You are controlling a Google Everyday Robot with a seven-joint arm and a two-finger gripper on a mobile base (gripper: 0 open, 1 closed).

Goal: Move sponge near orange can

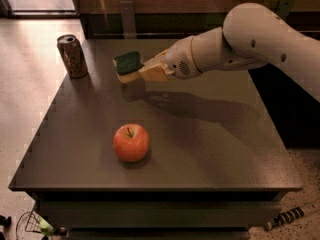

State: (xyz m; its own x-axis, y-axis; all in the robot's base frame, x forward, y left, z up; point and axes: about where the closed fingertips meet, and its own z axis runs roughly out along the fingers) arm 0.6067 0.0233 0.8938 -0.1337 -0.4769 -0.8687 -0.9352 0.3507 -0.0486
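Nearest me, well apart from the gripper (137, 71) on its camera side, I log an apple (131, 142) resting on the table (210, 154). Above mid-table, the gripper is clamped on the sponge (128, 64), green side up, held off the surface with its shadow just beneath. Beyond the gripper's tip, leftward in view, the orange can (72, 56) stands upright, near the sponge but apart from it.
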